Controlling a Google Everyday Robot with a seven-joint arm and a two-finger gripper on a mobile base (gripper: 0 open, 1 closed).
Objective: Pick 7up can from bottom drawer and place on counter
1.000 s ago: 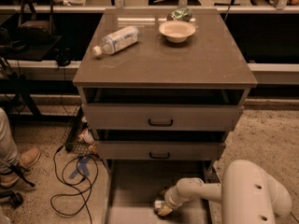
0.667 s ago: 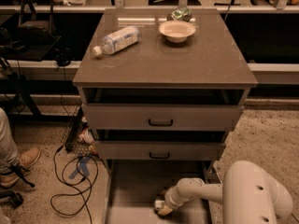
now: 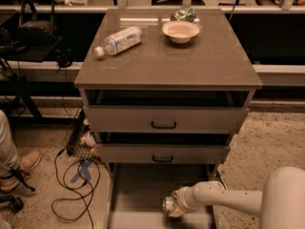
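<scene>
While the 7up can [image 3: 167,204] was being lifted off the floor of the bottom drawer [image 3: 138,185], near its front and right of the middle, all I could make out of it was a round silver end facing left. The rest was hidden by the gripper [image 3: 175,208], which sat right against it. The gripper had closed on the can. The arm [image 3: 228,198] came in from the right, the gripper pointing steeply down.

Above it, the middle drawer front [image 3: 163,154] and the upper drawer front [image 3: 164,119] both stood slightly pulled out, so I reckoned the can would have to come forward and clear of them before rising further.

On the table [image 3: 209,66], a water bottle [image 3: 118,40] lay on its side at the back left. A pale bowl [image 3: 180,31] sat at the back centre with a green foil bag [image 3: 184,14] just behind it. The front and right of the table were bare, the natural spot to set down. Cables [image 3: 71,185] lay on the floor to the left, well apart from the arm.
</scene>
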